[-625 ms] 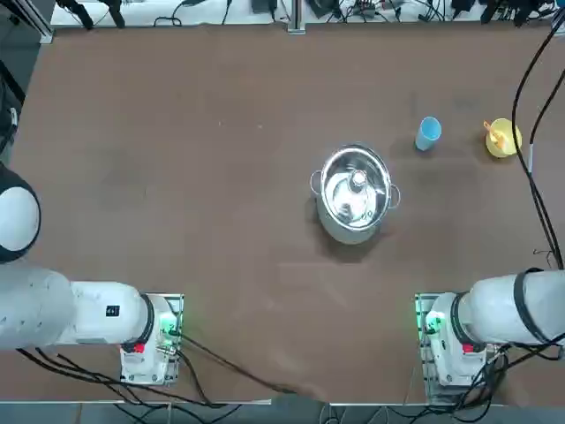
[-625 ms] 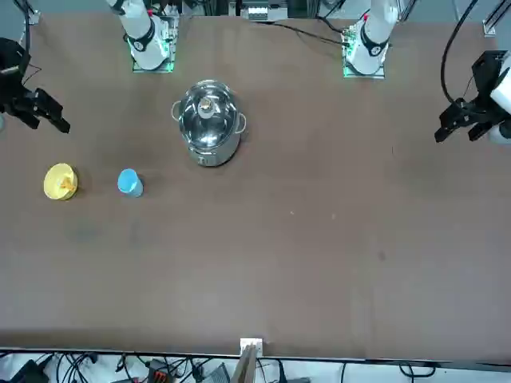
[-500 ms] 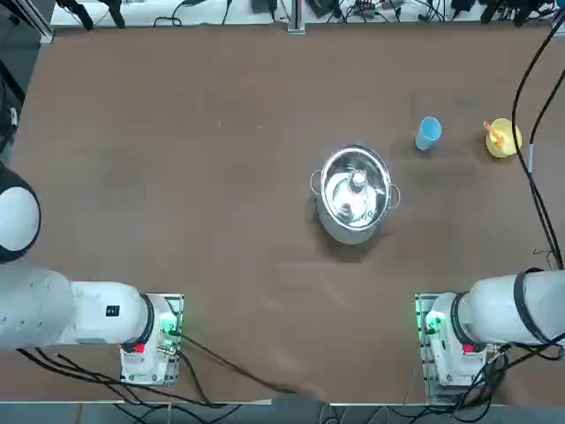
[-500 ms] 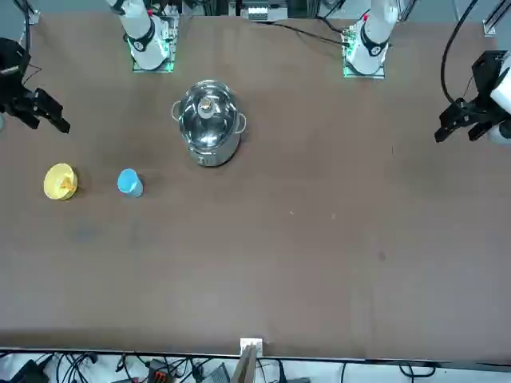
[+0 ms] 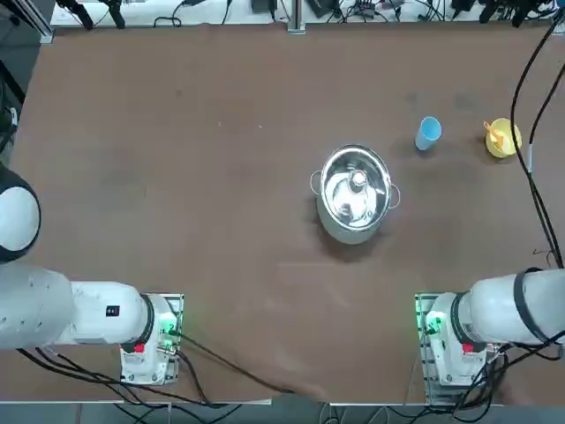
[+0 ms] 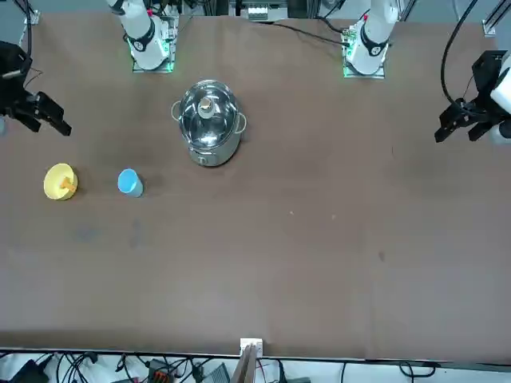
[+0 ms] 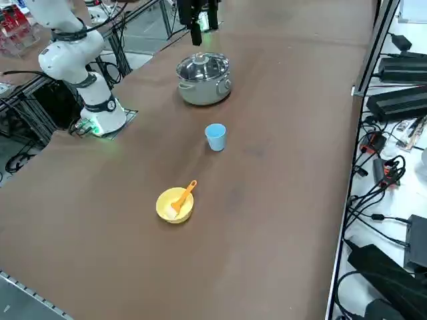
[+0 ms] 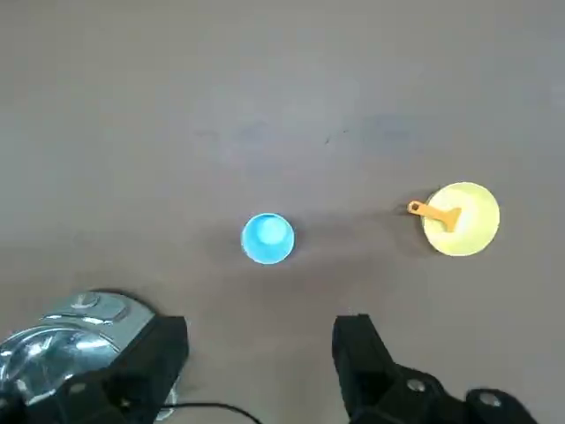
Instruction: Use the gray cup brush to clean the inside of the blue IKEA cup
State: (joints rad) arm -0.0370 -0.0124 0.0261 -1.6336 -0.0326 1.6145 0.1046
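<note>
The blue IKEA cup (image 5: 428,132) (image 6: 129,183) (image 7: 215,137) (image 8: 267,238) stands upright on the brown table, with nothing showing inside it. Beside it, towards the table's right edge, the gray cup brush (image 5: 494,135) (image 6: 68,185) (image 7: 185,195) (image 8: 433,212) leans in a yellow cup (image 5: 505,140) (image 6: 59,181) (image 7: 173,205) (image 8: 463,219), its orange handle sticking out over the rim. My right gripper (image 6: 52,128) (image 8: 256,353) hangs high above the table near its right edge. It is well apart from both cups, open, with nothing between its fingers.
A lidded steel pot (image 5: 355,193) (image 6: 209,121) (image 7: 203,79) (image 8: 71,331) stands mid-table, nearer the robot than the blue cup. Black cables (image 5: 530,115) trail along the table's right edge. Bare brown tabletop (image 6: 303,239) stretches beyond the cups.
My right gripper has drifted very slightly forward, away from the robot's side. The cups, brush and pot have not moved.
</note>
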